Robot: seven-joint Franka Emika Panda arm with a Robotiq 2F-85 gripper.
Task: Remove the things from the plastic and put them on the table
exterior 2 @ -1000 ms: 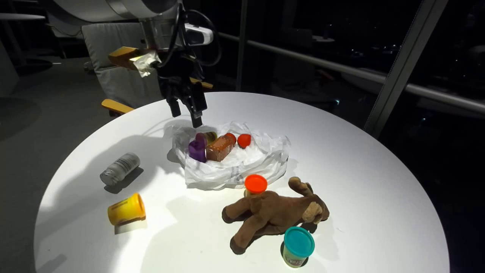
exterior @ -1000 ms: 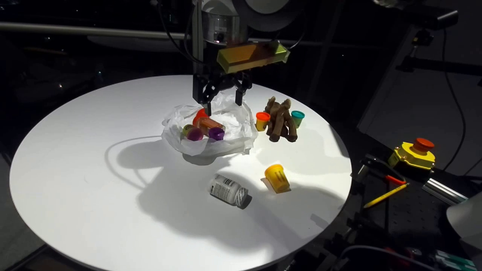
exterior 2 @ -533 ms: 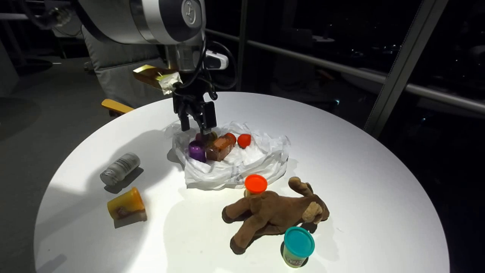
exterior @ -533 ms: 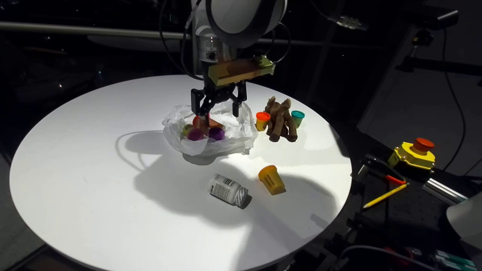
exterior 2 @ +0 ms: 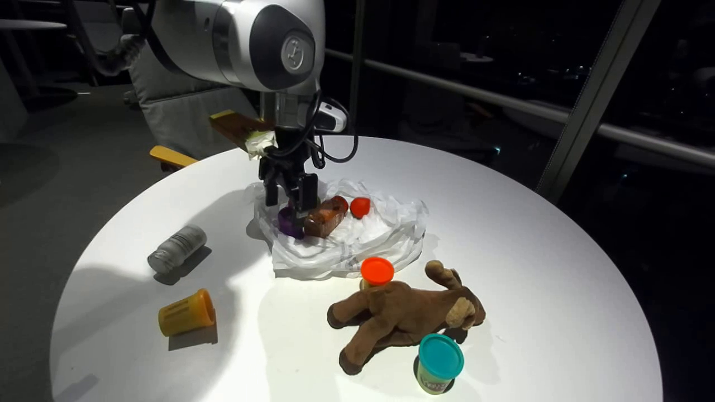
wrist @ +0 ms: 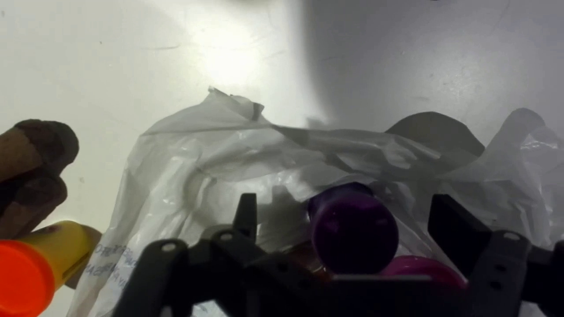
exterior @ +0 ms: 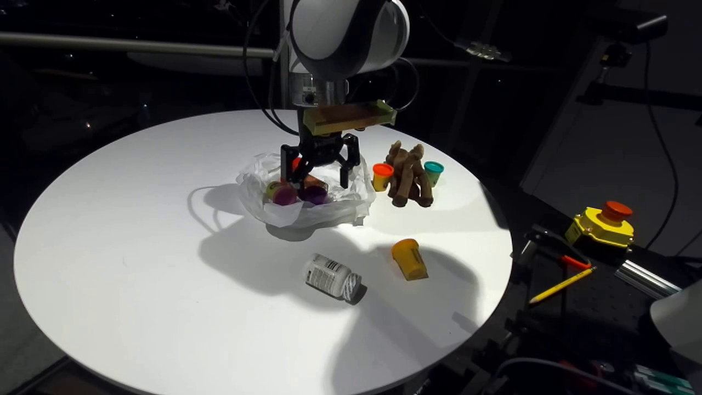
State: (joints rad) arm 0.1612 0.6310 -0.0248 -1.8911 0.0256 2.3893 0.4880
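The gripper (wrist: pixel 346 209) is released, fingers (wrist: pixel 456 229) spread above the plastic bag (exterior: pixel 343 211); the wrist view shows the purple piece (wrist: pixel 354 235) between them. In an exterior view the bag, with the red-brown block (exterior: pixel 317 182) also inside, lies at the desk's (exterior: pixel 137 285) one o'clock; from it, the plush animal (exterior: pixel 407 178) is at three, the tipped yellow tub (exterior: pixel 409 260) at four.
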